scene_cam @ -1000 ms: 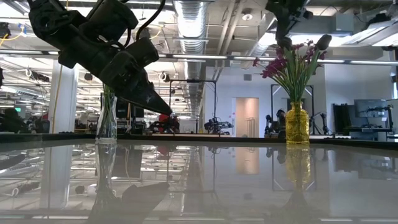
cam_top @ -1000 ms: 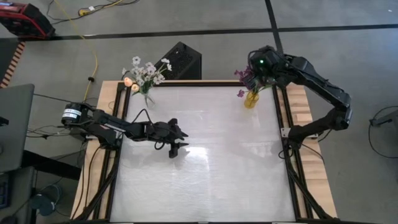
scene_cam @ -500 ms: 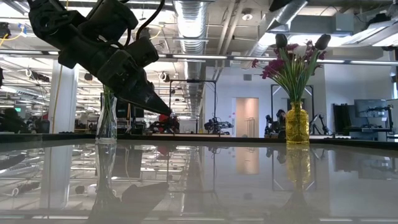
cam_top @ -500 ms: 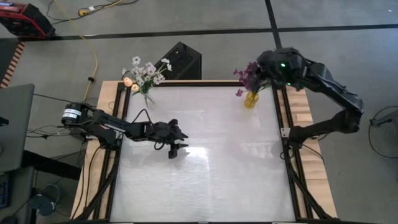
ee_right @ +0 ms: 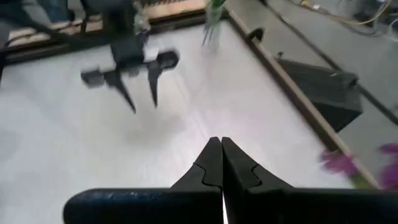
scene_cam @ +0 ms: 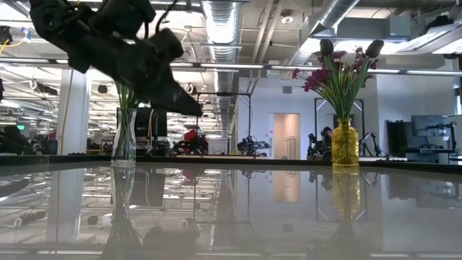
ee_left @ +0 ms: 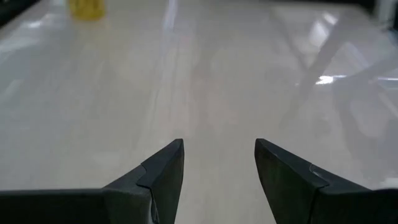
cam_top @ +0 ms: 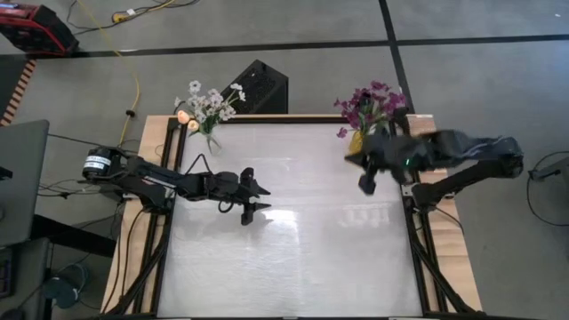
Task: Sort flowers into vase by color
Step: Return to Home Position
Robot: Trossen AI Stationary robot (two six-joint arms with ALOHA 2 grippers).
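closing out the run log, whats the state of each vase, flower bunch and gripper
yellow vase: upright, holding purple flowers and dark tulips
clear vase: upright, holding white and peach flowers
left gripper: open, empty, above the table
right gripper: shut, empty, near the yellow vase

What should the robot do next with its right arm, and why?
Probably swing the right pincer back toward its side of the table and rest. It is shut on nothing, and all the flowers I can see already stand in the yellow vase or the clear vase. The left pincer waits open over the table.
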